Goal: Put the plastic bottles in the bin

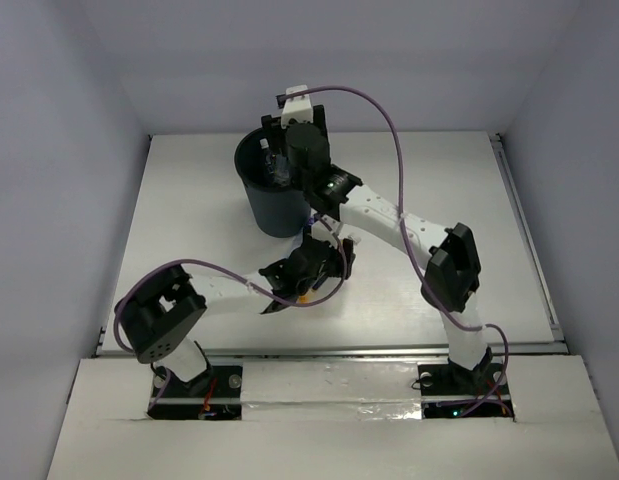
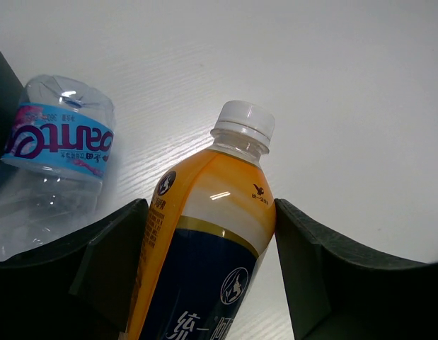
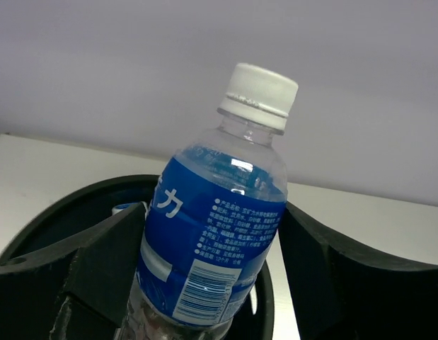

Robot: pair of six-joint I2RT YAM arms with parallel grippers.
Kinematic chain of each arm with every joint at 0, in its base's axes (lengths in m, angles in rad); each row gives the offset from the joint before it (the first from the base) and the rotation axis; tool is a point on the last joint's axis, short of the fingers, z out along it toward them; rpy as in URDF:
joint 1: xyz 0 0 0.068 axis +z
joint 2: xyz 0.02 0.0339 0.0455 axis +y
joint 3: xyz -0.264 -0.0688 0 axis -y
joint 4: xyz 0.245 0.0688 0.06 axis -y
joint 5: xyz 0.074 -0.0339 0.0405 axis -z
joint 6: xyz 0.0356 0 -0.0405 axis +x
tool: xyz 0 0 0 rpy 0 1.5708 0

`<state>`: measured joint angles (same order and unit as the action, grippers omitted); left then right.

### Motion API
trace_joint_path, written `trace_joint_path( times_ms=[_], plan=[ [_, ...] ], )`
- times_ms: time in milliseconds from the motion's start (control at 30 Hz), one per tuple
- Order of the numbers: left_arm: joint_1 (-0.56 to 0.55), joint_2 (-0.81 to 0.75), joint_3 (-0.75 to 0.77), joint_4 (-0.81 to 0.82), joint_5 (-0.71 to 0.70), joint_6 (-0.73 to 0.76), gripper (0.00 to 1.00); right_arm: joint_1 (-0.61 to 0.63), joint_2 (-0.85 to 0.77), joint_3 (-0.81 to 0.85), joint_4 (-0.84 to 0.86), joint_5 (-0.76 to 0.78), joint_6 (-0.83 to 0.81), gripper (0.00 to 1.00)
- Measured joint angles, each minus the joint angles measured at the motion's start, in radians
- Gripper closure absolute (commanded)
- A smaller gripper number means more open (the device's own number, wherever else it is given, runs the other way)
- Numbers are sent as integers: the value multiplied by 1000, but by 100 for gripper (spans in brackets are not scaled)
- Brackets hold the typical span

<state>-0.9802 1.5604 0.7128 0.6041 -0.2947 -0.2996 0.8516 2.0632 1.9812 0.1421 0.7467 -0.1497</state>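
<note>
An orange-filled bottle with a dark blue label and white cap is held up above the white table, and my left gripper is shut on its body. Just left of it lies a clear bottle with a light blue label. My left gripper sits just in front of the black bin. My right gripper is over the bin's mouth, opening around a blue-labelled bottle with a white cap, tilted above the bin's rim. A capped bottle end shows inside the bin.
The bin stands at the back middle of the table, near the rear wall. The right arm's white links stretch across the table's middle. Side walls close in the table left and right.
</note>
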Motion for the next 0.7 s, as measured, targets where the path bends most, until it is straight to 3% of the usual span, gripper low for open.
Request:
trace_joint_path(
  times_ms=[400, 533, 700],
  plan=[
    [0, -152, -55, 35, -4, -29, 50, 3, -146, -50, -11, -47, 68, 14],
    [0, -184, -82, 35, -5, -39, 50, 3, -183, -93, -32, -50, 89, 22],
    [0, -286, -82, 19, -17, -25, 50, 3, -311, -199, -71, -77, 140, 40]
  ],
)
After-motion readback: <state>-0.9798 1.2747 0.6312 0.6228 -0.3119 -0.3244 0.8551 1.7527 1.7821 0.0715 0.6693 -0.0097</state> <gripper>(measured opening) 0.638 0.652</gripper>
